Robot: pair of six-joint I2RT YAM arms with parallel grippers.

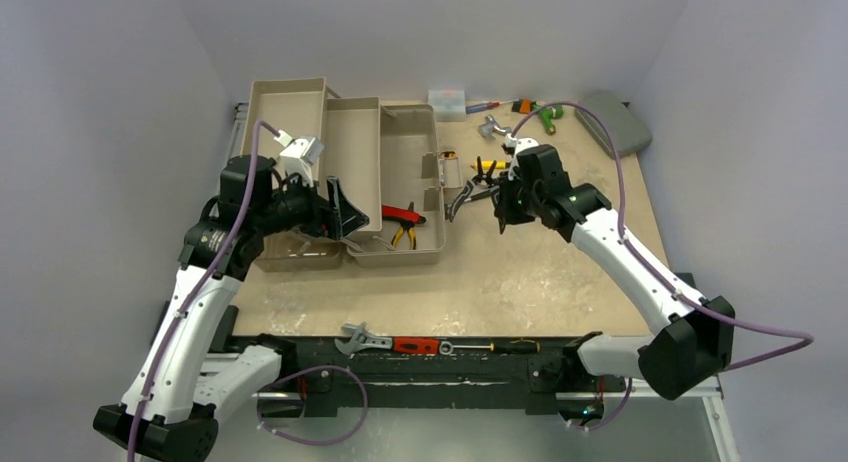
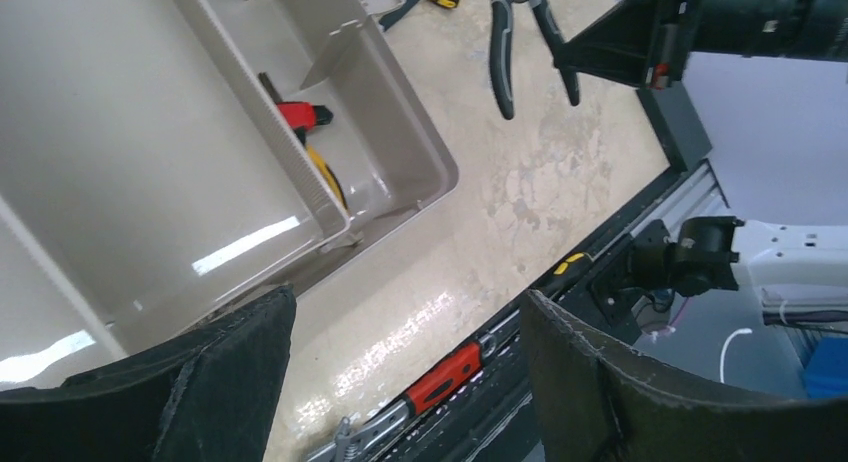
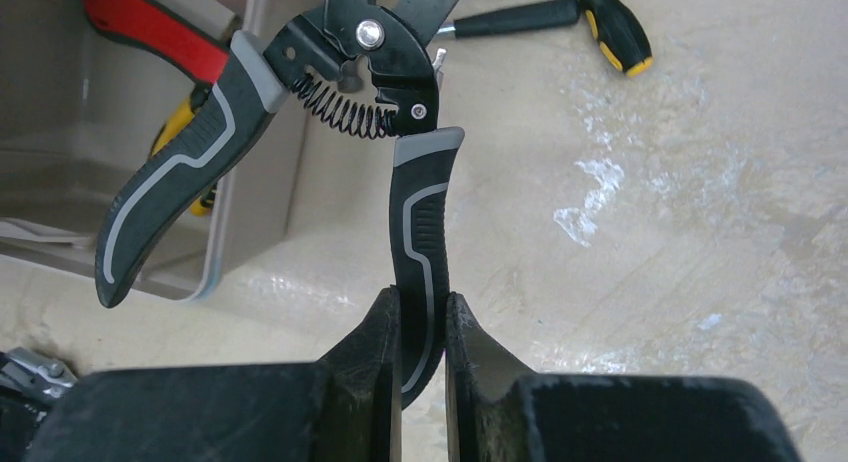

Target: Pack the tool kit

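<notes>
Tightly, right claw (image 3: 422,307) on pliers (image 3: 415,207).

Overhead plus wrist close-ups (common toolbox (image 1: 408,150))

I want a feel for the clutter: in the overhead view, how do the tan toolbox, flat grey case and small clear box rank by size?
1. tan toolbox, by far the largest.
2. flat grey case.
3. small clear box, the smallest.
All sit in the far half, so nearness hardly matters.
</notes>
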